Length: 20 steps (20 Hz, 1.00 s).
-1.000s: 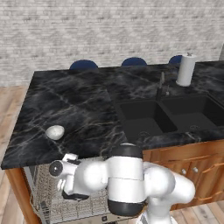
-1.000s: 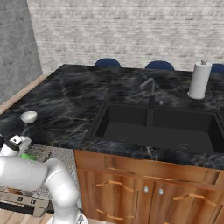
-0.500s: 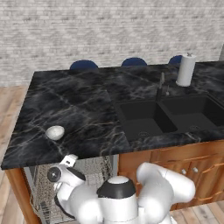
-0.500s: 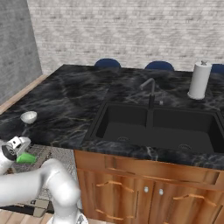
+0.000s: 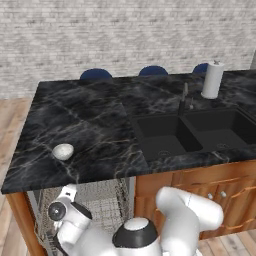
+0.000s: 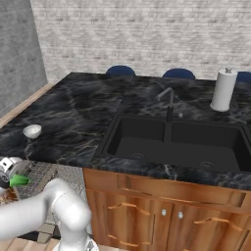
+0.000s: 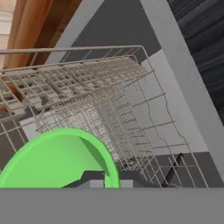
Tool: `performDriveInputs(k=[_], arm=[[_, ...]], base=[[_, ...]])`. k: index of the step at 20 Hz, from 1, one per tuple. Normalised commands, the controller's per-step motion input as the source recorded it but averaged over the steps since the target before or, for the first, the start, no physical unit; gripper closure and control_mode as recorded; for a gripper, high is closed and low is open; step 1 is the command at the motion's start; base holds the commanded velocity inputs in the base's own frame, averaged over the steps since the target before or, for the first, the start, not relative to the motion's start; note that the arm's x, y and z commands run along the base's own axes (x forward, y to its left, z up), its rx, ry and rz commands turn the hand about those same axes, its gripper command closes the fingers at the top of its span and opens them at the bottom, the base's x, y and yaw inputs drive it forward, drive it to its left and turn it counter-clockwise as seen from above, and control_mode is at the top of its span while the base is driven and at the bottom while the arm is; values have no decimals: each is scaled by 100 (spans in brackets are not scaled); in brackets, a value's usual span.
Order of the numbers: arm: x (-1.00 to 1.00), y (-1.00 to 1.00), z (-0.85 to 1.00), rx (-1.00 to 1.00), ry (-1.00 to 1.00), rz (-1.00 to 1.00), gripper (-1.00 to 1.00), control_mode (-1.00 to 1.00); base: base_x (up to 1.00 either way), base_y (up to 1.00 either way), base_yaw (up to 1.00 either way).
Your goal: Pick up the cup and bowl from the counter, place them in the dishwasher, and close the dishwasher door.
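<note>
The bright green cup [image 7: 57, 159] fills the lower left of the hand view, rim toward the camera. My gripper [image 7: 104, 178] is shut on its rim. From the right base view the cup [image 6: 20, 180] pokes out of my gripper [image 6: 14, 177], low in front of the counter [image 6: 83, 112] and over the dishwasher [image 6: 47, 172] rack. The grey wire rack [image 7: 100, 100] lies just beyond the cup. My hand [image 5: 64, 210] hangs below the counter [image 5: 100, 125] edge by the rack [image 5: 107, 205]. The pale speckled bowl [image 5: 63, 151] sits near the counter's front left edge, also the bowl [image 6: 32, 131]. The dishwasher door is partly hidden by my arm.
A black double sink [image 5: 192, 130] with a faucet [image 5: 184, 97] is sunk into the counter's right half. A white paper-towel roll [image 5: 212, 80] stands at the back right. Wooden cabinet doors [image 6: 162, 215] run under the sink. Blue chair backs [image 5: 95, 74] show behind the counter.
The arm has folded lower, and the hand with the cup has dropped down and to the left, closer to the dishwasher rack. The bowl has not moved.
</note>
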Motion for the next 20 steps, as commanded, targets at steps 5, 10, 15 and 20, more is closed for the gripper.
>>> performDriveInputs(k=[5,10,15,20], arm=[[3,1,-38,-4,0,16,100,-100],[23,0,-45,-6,0,11,100,-100],[49,0,-36,-4,0,4,100,-100],[46,0,-47,0,0,4,100,-100]], base=[[0,0,0],[0,0,0],[0,0,0],[0,0,0]])
